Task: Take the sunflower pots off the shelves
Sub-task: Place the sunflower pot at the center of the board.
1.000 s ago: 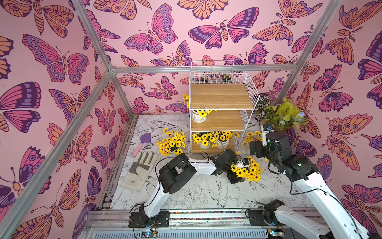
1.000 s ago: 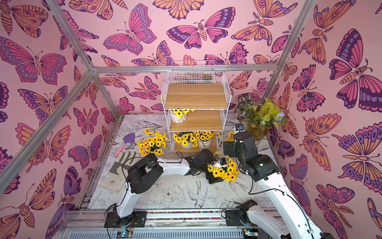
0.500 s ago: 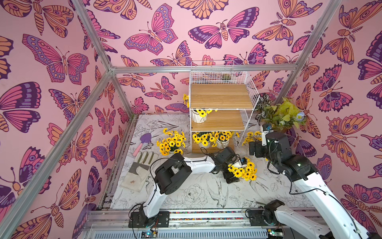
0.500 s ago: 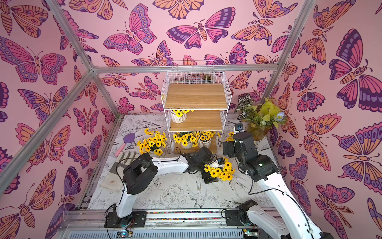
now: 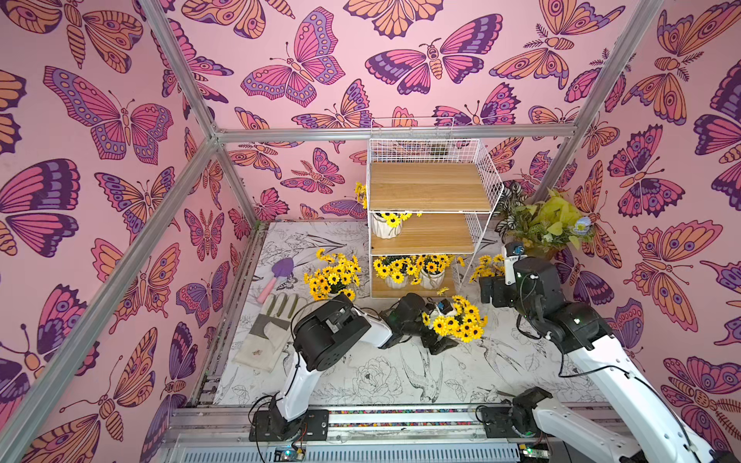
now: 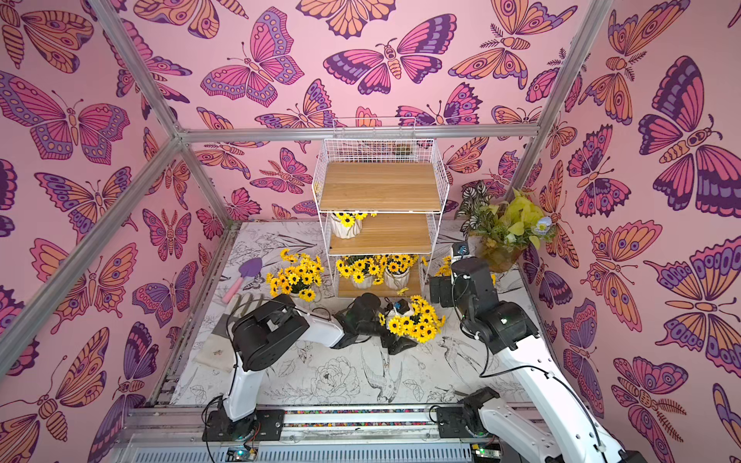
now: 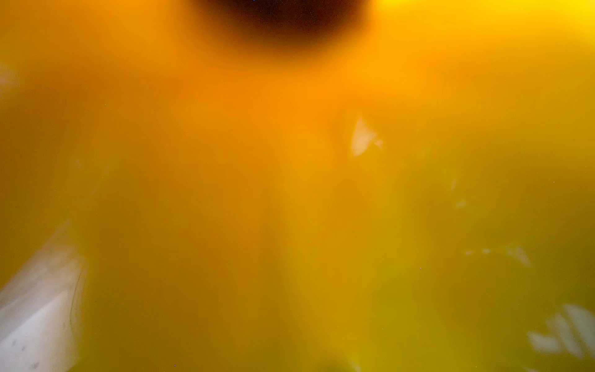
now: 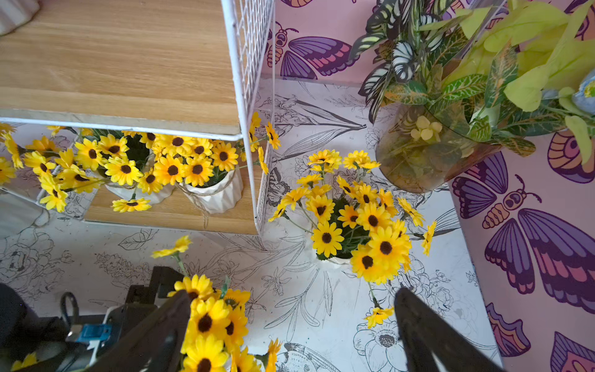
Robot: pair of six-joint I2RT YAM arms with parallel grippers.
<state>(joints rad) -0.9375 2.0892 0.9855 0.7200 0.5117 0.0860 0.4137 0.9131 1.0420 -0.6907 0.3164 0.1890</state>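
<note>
Right wrist view: right gripper (image 8: pixel 293 294), jaws wide apart with nothing between them, above the table (image 8: pixel 96 257) near the right front corner of the shelves (image 8: pixel 128 80).

Left gripper (image 5: pixel 445 326), in both top views: jaws spread about a sunflower pot (image 5: pixel 461 324) in front of the shelves. Clamped or merely around it: cannot tell. The left wrist view is a yellow blur.

On the shelves:
- Middle board, left end: one pot (image 5: pixel 385 226).
- Bottom board: a pot (image 5: pixel 397 276) beside another pot (image 5: pixel 432 275).

On the table:
- Left of the shelves: one pot (image 5: pixel 333 276).
- Right of the shelves, just beside the wire frame: one pot (image 8: pixel 351 225).
- Far right corner: leafy pot (image 5: pixel 545 226).
- Left edge: trowel (image 5: pixel 278 272) and glove (image 5: pixel 272 328).
</note>
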